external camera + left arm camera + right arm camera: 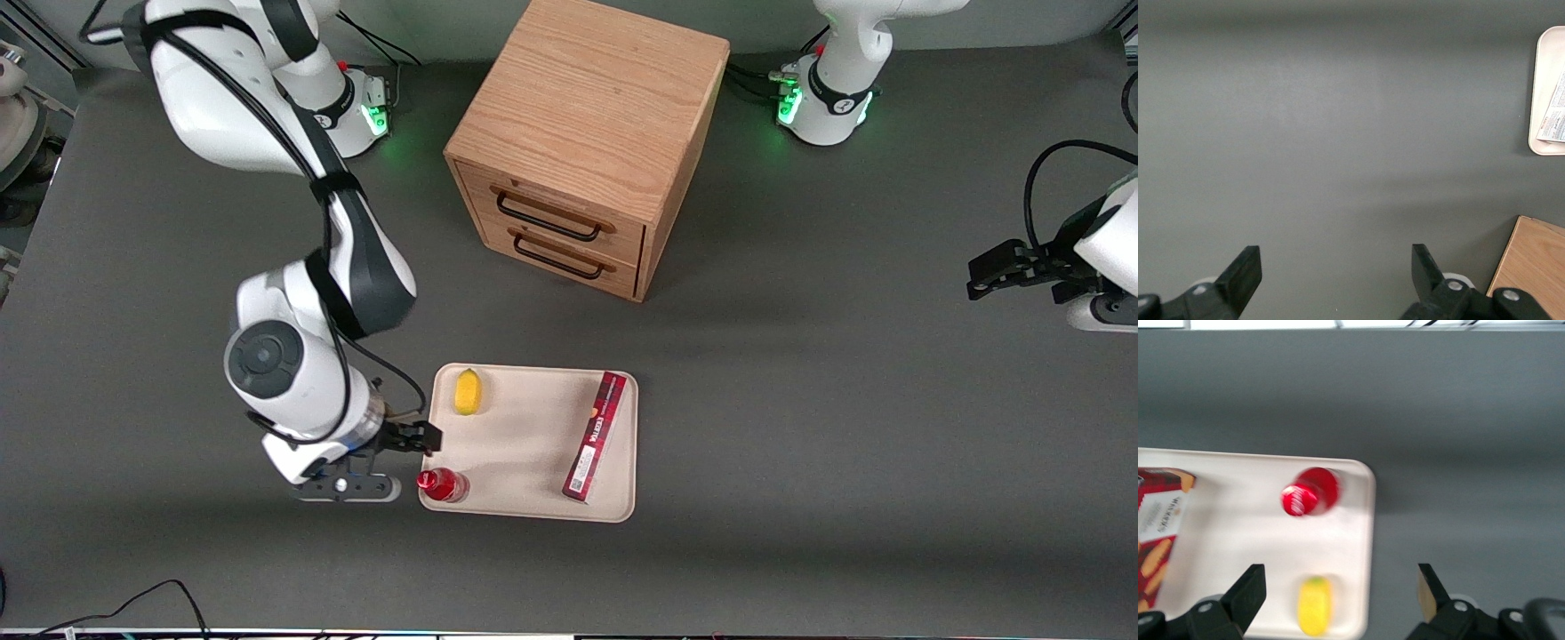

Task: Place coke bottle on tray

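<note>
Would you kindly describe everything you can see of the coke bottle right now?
The coke bottle is small, slim and glossy red with a red cap, looking like plastic. It stands upright on the tray, in the corner nearest the front camera at the working arm's end, close to the rim. Nothing grips it: the gripper is open and empty, just off that edge of the tray. The lemon and the red box share the tray but sit apart from it.
</note>
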Tool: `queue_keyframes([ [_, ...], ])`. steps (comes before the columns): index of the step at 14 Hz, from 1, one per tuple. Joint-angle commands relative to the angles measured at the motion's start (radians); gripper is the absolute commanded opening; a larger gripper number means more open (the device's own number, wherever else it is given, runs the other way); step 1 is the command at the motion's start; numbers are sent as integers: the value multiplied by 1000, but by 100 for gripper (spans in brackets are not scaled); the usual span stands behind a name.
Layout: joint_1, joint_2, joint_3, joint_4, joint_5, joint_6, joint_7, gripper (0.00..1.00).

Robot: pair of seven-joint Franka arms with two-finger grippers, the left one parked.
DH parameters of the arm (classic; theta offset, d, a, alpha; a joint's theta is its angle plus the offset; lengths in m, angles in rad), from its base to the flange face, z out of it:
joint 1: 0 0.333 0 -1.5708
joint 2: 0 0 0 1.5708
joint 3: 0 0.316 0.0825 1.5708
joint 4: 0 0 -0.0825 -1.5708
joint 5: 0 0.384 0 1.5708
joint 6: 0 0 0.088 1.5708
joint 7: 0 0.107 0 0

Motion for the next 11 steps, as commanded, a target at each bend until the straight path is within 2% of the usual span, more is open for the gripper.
queue_keyframes([
  [1,-45,-234,13,-118,-48,-180,-6,100],
  [4,-145,-493,19,-338,-43,-183,-156,100],
  [6,-222,-659,41,-505,-40,-139,-183,100],
  [8,-263,-808,39,-657,-6,-111,-187,100],
  [10,-285,-903,29,-730,-5,-105,-209,100],
  [11,-293,-906,4,-720,-5,-113,-276,100],
])
